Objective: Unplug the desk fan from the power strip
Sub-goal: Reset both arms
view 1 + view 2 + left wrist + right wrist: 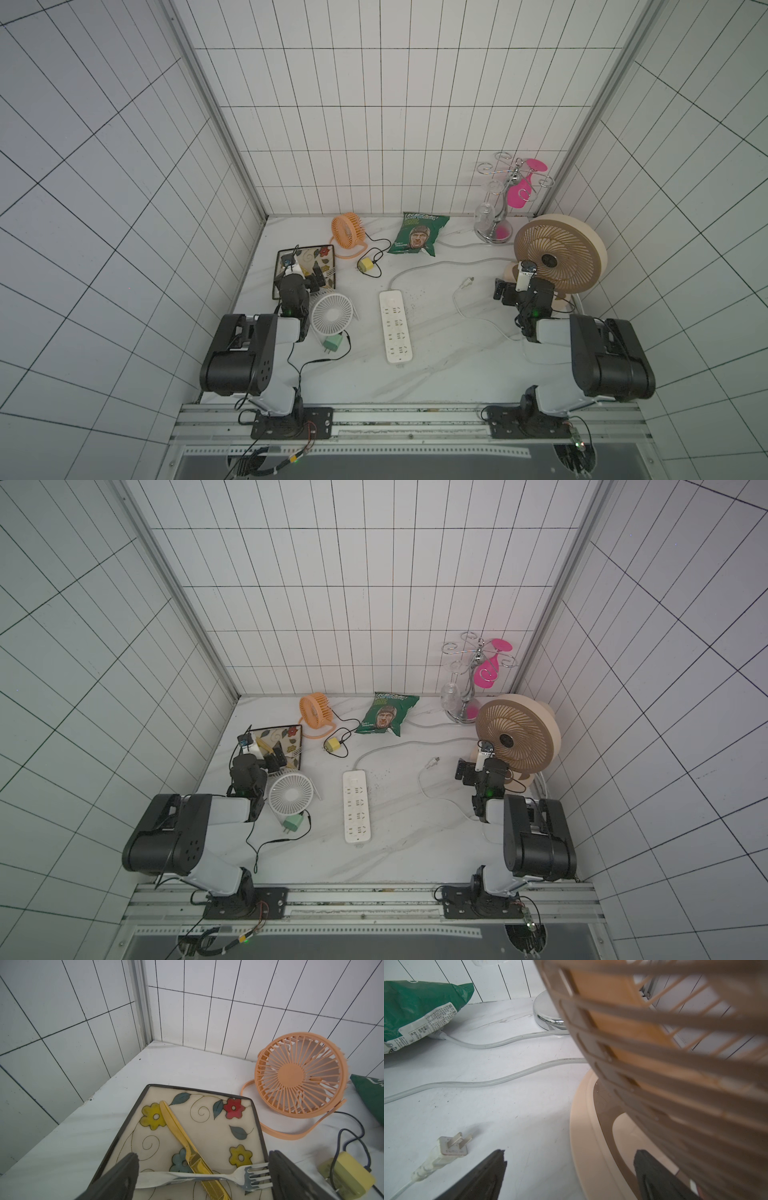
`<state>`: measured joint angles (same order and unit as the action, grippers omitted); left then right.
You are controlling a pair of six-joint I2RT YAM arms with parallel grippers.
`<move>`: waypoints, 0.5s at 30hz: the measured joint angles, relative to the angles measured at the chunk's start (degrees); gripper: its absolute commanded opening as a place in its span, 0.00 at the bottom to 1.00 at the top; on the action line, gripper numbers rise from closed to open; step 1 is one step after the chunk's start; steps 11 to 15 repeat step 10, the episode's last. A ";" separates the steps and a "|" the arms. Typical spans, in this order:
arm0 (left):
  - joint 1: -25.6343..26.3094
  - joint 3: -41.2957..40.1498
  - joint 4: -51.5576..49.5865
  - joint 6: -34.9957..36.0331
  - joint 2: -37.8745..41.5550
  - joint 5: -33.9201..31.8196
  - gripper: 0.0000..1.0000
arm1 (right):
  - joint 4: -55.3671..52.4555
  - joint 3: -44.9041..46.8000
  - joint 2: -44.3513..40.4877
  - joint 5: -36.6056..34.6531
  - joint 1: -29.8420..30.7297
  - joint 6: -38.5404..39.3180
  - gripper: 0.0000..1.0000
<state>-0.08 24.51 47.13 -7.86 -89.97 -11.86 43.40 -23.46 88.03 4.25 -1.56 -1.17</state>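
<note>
Right gripper (571,1155) hangs wide open and empty beside the beige fan (559,253); left gripper (203,1157), equally spread, hovers over a flowered plate (258,1122). Between the arms the power strip (395,326) lies flat with its sockets up, its long axis running near-to-far and its cord end toward the back wall. It rests on a white marbled tabletop (436,374) enclosed by white tiled walls (374,124).

The power strip (395,327) is white, its cord (471,1084) pale grey. The large fan (557,253) is beige, the far small fan (347,230) orange, the near small fan (331,313) white, the bag (419,235) green. The plate (207,1136) is cream with red, yellow and blue flowers, dark-rimmed. The table (449,365) is white, grey-veined.
</note>
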 measured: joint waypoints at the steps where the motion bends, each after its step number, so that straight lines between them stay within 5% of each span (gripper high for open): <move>1: 0.00 0.11 -0.98 -0.02 0.09 -0.39 0.99 | 0.00 0.00 0.00 0.00 0.00 0.00 1.00; 15: 0.04 0.85 -3.54 0.20 0.11 -1.70 0.98 | 0.00 0.00 0.04 0.00 0.00 0.00 0.99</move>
